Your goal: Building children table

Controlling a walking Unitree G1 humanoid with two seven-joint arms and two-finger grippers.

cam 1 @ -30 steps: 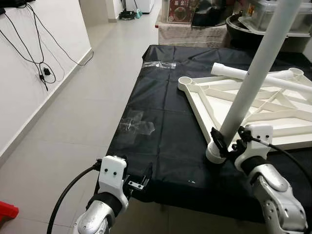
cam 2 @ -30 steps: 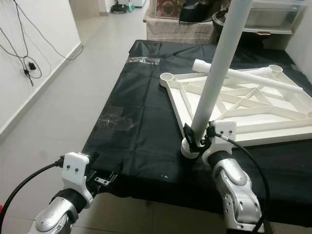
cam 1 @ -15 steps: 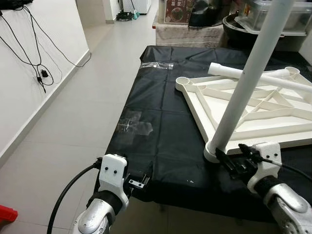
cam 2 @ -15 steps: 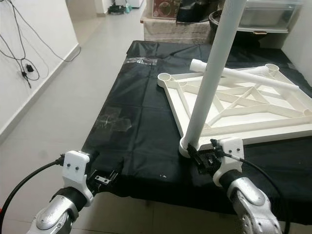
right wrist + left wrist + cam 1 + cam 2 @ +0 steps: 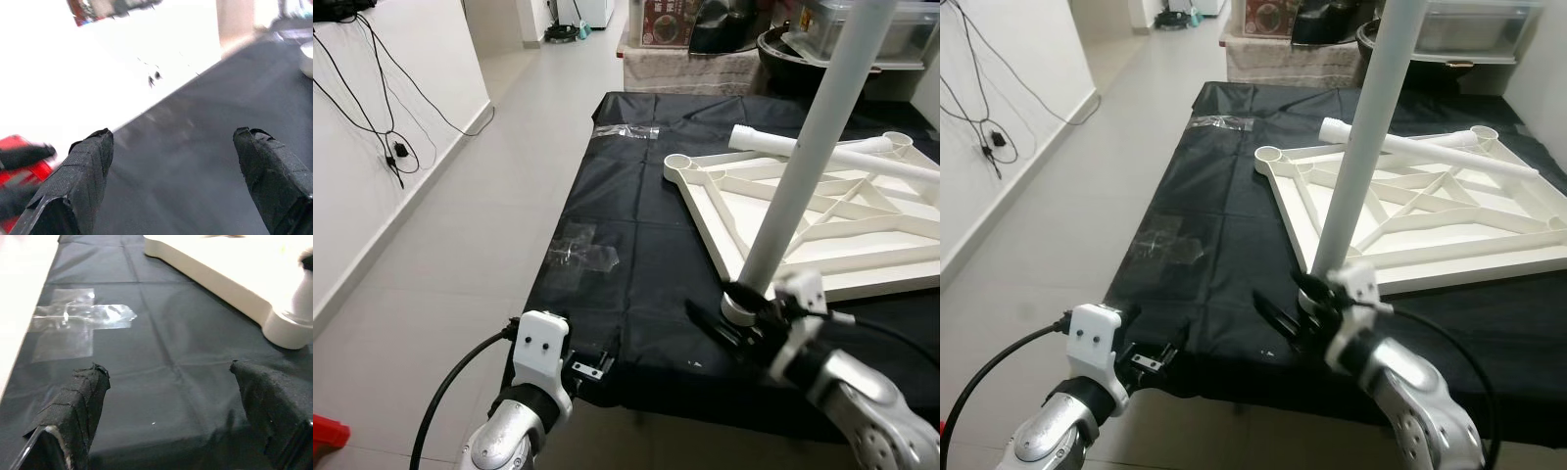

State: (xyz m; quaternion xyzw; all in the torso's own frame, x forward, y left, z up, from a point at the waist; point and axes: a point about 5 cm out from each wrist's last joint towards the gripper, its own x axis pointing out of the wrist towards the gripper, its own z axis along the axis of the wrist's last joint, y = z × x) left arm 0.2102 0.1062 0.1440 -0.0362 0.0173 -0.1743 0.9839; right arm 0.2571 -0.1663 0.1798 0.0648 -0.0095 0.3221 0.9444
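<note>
Two hands are in my sight. On the left, my left hand [image 5: 590, 368] hangs at the near edge of the desk [image 5: 636, 245], which has a black cover, and its fingers [image 5: 78, 404] are spread apart with nothing between them. Some clear tape [image 5: 584, 256] sticks to the cover beyond it. In the middle, my right hand [image 5: 1278, 318] is open too and holds nothing; it sits just beside the foot of the white leg [image 5: 803, 157]. That leg stands up tilted from the near corner of the white table frame [image 5: 842, 230], which lies flat on the desk to the right. Two more white tubes lie across the frame.
</note>
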